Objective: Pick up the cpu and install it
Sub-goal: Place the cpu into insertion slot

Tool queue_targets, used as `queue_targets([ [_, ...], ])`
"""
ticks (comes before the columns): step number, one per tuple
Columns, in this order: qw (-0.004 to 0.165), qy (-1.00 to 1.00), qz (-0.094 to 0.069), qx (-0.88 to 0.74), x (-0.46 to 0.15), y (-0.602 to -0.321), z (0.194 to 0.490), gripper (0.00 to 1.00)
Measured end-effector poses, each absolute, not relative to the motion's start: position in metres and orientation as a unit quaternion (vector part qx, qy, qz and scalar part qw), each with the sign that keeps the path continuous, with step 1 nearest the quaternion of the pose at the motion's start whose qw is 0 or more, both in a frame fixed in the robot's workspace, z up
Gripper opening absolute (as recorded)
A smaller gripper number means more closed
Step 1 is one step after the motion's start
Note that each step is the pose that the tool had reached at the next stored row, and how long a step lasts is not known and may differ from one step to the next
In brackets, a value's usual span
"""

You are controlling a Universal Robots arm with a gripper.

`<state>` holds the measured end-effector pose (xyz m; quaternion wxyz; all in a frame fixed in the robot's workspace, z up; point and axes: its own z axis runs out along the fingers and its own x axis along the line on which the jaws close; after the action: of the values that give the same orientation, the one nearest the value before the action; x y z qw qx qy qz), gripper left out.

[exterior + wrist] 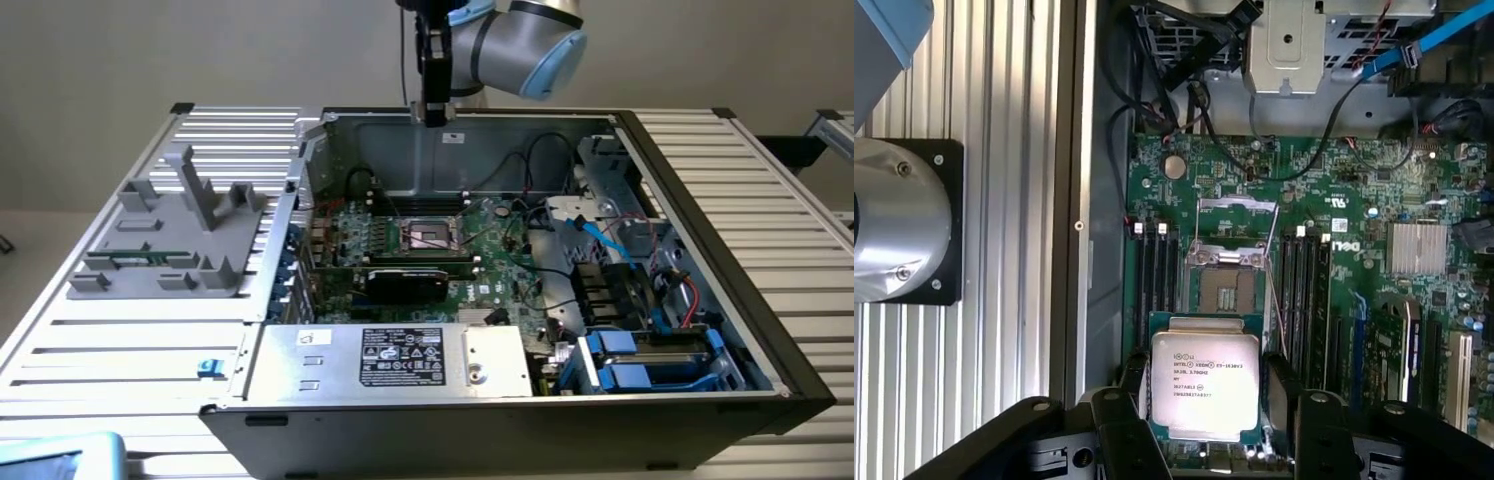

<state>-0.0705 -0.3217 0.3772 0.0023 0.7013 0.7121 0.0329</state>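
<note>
Because the gripper (1206,375) has its jaws clamped on the cpu (1206,392), one of the fingers (1130,388) on each of two opposite edges, you are carrying the chip, not reaching for it. You should judge it light, stiff and flat. The metal lid looks smooth and probably slippery, and the underside is likely delicate, so the thin edges are the right place to hold it, with only modest squeeze.

It lies flat, its printed silver lid facing the wrist camera and the lines of print running from finger to finger. The outline is close to square, so you have no real long axis to steer by. Its sides look parallel to those of the open socket (1229,290) on the motherboard (1354,200) beneath it.

In the exterior view the gripper hangs at the upper middle of the frame, above the rear wall of the case (521,150), well apart from the socket at the frame's centre.
</note>
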Motion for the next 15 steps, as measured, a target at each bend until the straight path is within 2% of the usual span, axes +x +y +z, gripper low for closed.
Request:
queue_targets([
  [15, 0.004, 0.711, 0.034, 0.703, -0.070, -0.325, 0.350, 0.55],
])
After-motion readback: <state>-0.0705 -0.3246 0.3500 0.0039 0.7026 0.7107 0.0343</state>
